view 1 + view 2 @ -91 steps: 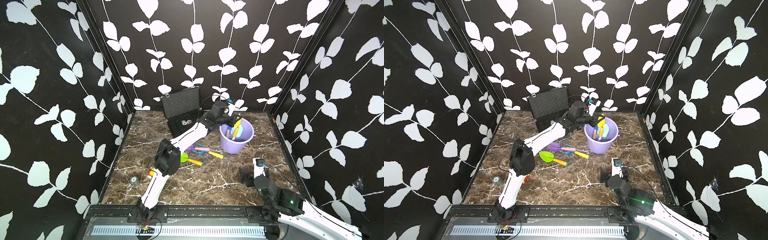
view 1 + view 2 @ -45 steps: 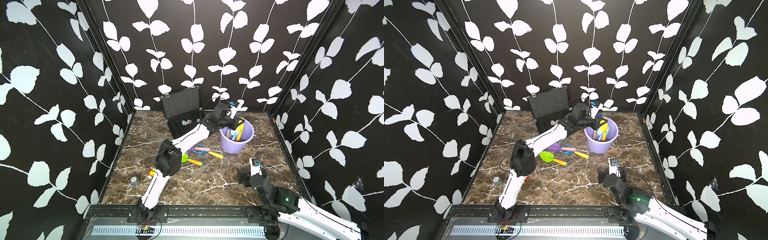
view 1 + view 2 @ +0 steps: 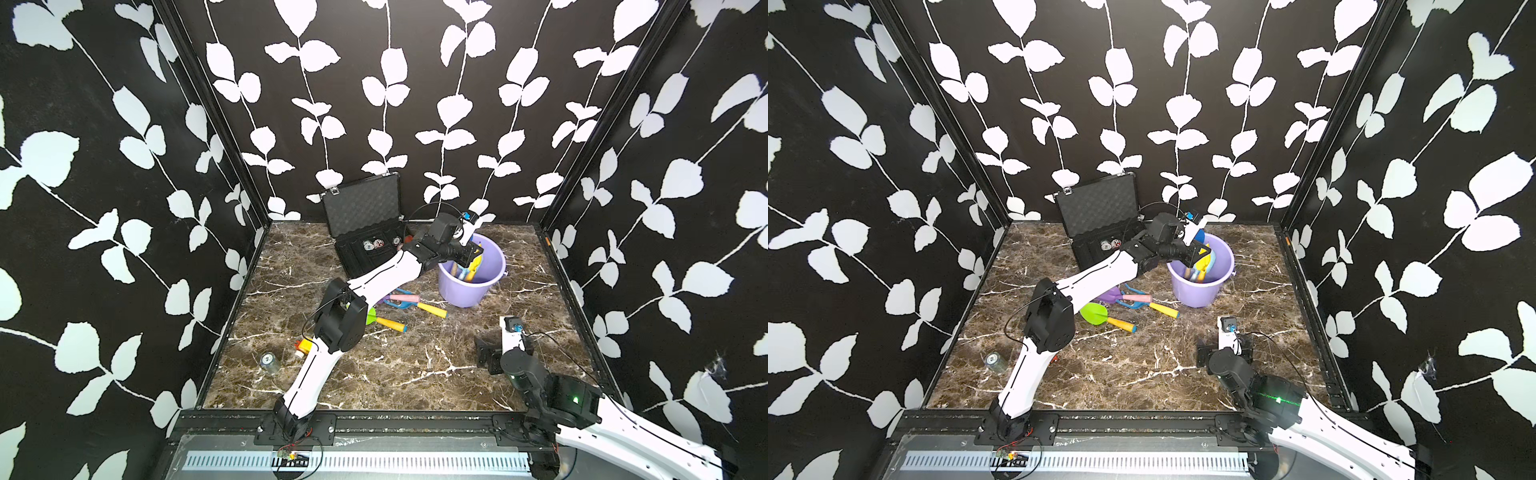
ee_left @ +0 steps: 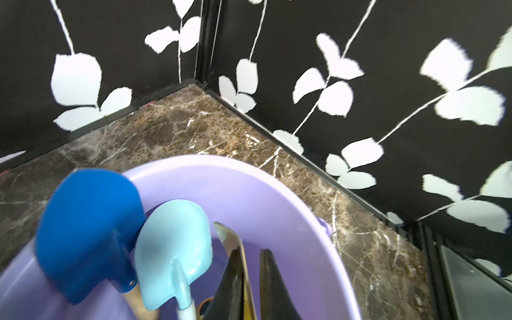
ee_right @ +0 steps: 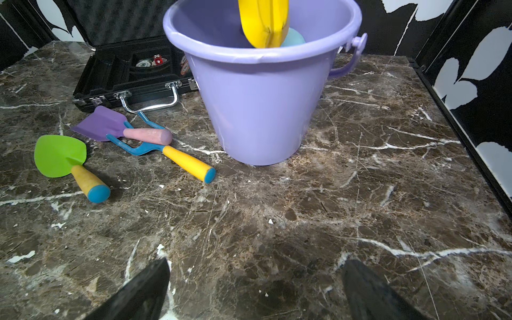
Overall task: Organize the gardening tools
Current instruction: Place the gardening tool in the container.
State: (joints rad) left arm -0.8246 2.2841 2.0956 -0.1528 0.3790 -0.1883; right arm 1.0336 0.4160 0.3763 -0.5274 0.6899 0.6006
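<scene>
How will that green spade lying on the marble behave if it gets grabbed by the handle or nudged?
The green spade looks like thin moulded plastic, so it is probably stiff and light. Its handle is round, yet the wide flat head rests on the table, so a nudge should slide or pivot it rather than roll it.

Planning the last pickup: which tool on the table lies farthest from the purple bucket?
The green-headed spade: it lies alone, while the purple spade and blue claw rake cross each other nearer the bucket.
</scene>
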